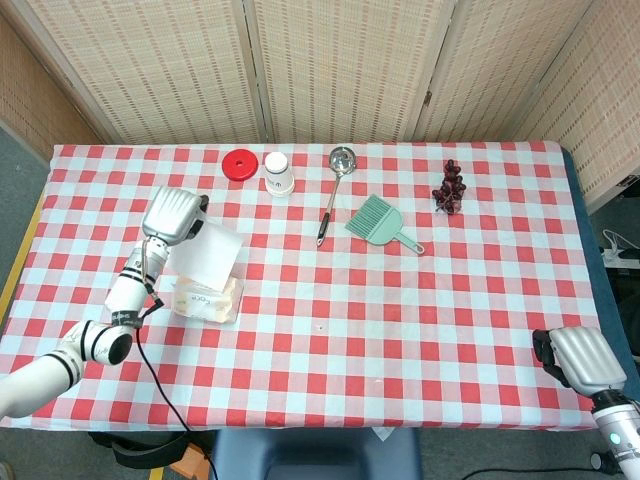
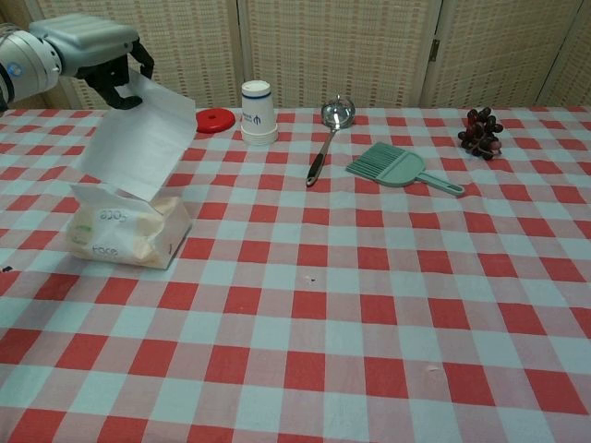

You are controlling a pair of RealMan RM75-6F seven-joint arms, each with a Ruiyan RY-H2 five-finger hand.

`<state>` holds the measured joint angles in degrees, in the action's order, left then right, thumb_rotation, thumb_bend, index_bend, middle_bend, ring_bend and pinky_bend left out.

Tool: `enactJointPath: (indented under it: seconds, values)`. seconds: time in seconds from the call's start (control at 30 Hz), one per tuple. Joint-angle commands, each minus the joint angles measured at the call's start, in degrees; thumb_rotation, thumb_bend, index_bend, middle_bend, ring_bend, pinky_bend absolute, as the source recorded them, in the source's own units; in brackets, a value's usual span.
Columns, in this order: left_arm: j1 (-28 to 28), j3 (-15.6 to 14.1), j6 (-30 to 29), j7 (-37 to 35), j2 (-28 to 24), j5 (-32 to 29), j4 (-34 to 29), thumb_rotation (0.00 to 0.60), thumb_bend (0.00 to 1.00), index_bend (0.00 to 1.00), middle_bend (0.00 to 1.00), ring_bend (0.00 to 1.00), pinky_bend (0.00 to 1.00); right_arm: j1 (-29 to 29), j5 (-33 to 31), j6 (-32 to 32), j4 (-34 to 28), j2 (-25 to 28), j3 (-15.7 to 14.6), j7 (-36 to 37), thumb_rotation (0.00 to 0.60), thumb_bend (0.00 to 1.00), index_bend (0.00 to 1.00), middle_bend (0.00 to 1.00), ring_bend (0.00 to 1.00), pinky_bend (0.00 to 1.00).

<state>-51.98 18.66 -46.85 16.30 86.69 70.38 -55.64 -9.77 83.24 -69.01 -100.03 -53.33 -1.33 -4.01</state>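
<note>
A soft pack of tissues (image 1: 207, 296) (image 2: 127, 233) lies on the left part of the checked table. My left hand (image 1: 171, 214) (image 2: 94, 46) is raised above it and pinches the top corner of a white tissue (image 1: 206, 255) (image 2: 140, 137). The sheet hangs slanting from the hand down to the pack's opening, its lower edge still at the pack. My right hand (image 1: 582, 357) hangs off the table's near right corner, fingers curled in, holding nothing; the chest view does not show it.
Along the far side stand a red lid (image 1: 239, 164) (image 2: 214, 119), an upturned paper cup (image 1: 278, 173) (image 2: 259, 112), a metal ladle (image 1: 334, 190) (image 2: 327, 137), a green dustpan brush (image 1: 381, 222) (image 2: 400, 167) and a bunch of dark grapes (image 1: 449, 186) (image 2: 481, 132).
</note>
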Motion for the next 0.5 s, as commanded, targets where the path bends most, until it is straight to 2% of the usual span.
enactJointPath:
  seconds: [0.03,0.23,0.5]
  values:
    - [-5.3,0.0,1.1,-2.1,4.7,1.5,8.4,0.6,0.5,0.77,1.0,1.0,1.0,0.1,0.1,-0.3,0.1,0.1,0.0,0.5,0.6,1.0,0.95,0.8,0.65,0.86]
    - [-8.0,0.5,1.5,-4.1,5.7,1.5,10.2,0.6,0.5,0.77,1.0,1.0,1.0,0.2,0.7,-0.6,0.3,0.6,-0.1,1.9,0.6,1.0,0.95,0.8,0.65,0.86]
    - [-7.2,-0.6,0.8,-3.7,6.4,0.0,10.5,0.6,0.5,0.77,1.0,1.0,1.0,0.1,1.1,-0.5,0.5,0.8,-0.2,2.8,0.6,1.0,0.95,0.8,0.65,0.86]
